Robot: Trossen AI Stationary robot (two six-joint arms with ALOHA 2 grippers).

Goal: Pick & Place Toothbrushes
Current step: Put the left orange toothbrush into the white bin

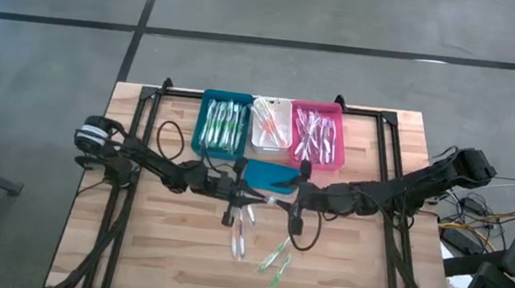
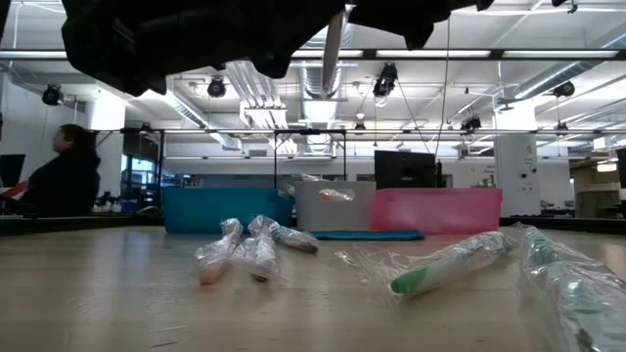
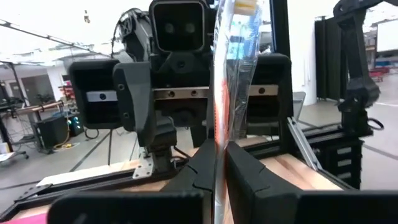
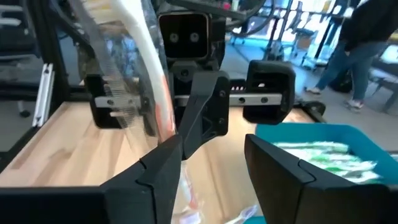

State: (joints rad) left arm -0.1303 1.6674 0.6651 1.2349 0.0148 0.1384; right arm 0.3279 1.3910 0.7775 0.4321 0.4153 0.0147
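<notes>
Nearest the low camera we note a clear-wrapped white and green toothbrush (image 2: 445, 269) lying loose mid-table with others, before the teal bin (image 1: 223, 126), white bin (image 1: 270, 124) and pink bin (image 1: 317, 134). The left gripper (image 3: 221, 163) pinches a wrapped orange-accented toothbrush (image 3: 233, 56) upright, facing the right gripper (image 4: 208, 165), whose jaws stand spread. We judge it light, stiff, slippery-wrapped; hold mid-handle.

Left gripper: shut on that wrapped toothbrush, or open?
Shut: left gripper fingers pinch the wrapped toothbrush, which stands upright between them.
</notes>
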